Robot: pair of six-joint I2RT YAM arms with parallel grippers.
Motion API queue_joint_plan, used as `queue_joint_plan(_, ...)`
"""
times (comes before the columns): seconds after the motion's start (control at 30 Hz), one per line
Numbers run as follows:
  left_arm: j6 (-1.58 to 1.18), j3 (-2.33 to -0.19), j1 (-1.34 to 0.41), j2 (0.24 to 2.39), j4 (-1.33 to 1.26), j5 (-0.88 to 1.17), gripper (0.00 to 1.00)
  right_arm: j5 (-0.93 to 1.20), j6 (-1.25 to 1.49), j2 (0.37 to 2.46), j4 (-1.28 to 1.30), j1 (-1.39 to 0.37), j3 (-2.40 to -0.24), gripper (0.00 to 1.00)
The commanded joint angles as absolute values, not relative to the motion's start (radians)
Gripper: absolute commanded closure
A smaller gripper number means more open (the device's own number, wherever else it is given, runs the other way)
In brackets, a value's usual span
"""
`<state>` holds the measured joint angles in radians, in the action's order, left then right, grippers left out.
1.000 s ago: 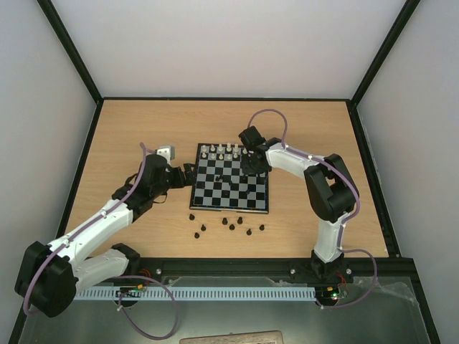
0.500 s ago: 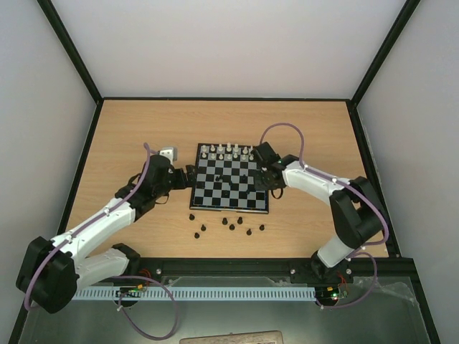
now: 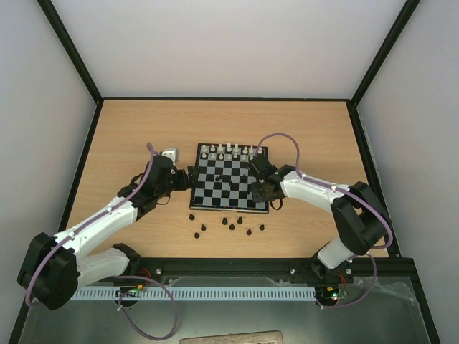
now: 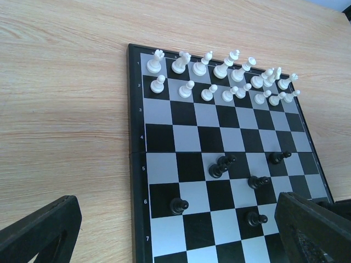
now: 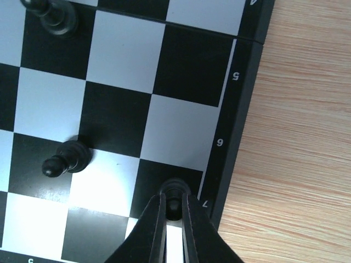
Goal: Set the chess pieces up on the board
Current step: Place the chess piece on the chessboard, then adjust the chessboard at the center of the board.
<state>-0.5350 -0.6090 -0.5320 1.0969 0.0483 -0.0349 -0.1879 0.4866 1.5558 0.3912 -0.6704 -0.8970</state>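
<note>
- a pale wooden table (image 3: 143,129) with a thin black rim, and plain white walls (image 3: 229,43) closing it in on three sides.
- two arms reach in from the near edge, one pincer each.
- one board (image 3: 204,199) lies flat in the middle of the table.
- white pieces (image 4: 219,76): two rows of eight along the board's far edge, sixteen in all.
- black pieces (image 4: 178,206): six stand scattered on the near half of the board, two of them close together, and a seventh is in the right pincer.
- eight more black ones, the loose pieces (image 3: 232,226), sit on the bare wood just beside the board's near edge.
- the right pincer (image 5: 173,207) is clenched on the held piece (image 5: 175,188), its two fingers pinching it from both sides.
- that piece is on a dark square in the row marked 7, right against the board's right border; i cannot tell whether it rests on the square.
- another black piece stands near it, two squares to the left.
- the left pincer (image 3: 185,176) gapes wide and grips nothing, just off the board's left edge, apart from every piece.
</note>
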Motion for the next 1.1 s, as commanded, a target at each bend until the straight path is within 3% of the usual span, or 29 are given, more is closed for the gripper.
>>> queue_joint_plan(0.0, -0.523, -0.631, -0.540, 1.109, 0.060, -0.050, 0.00, -0.183, 0.510, 1.552, 0.432, -0.700, -0.884, 0.96)
queue_joint_plan(0.17, -0.525, -0.629, -0.541, 1.107, 0.062, -0.056, 0.00, -0.190, 0.521, 1.567, 0.433, -0.722, -0.887, 0.94)
queue_joint_plan(0.53, -0.524, -0.628, -0.542, 1.106, 0.063, -0.057, 0.01, -0.239, 0.542, 1.521, 0.462, -0.723, -0.895, 0.79)
queue_joint_plan(0.7, -0.524, -0.628, -0.544, 1.104, 0.064, -0.057, 0.00, -0.257, 0.558, 1.440, 0.486, -0.723, -0.883, 0.75)
queue_joint_plan(0.77, -0.524, -0.628, -0.545, 1.104, 0.064, -0.056, 0.01, -0.256, 0.567, 1.398, 0.490, -0.724, -0.862, 0.69)
queue_joint_plan(1.07, -0.523, -0.630, -0.555, 1.103, 0.066, -0.061, 0.00, -0.161, 0.663, 1.227, 0.445, -0.733, -0.698, 0.65)
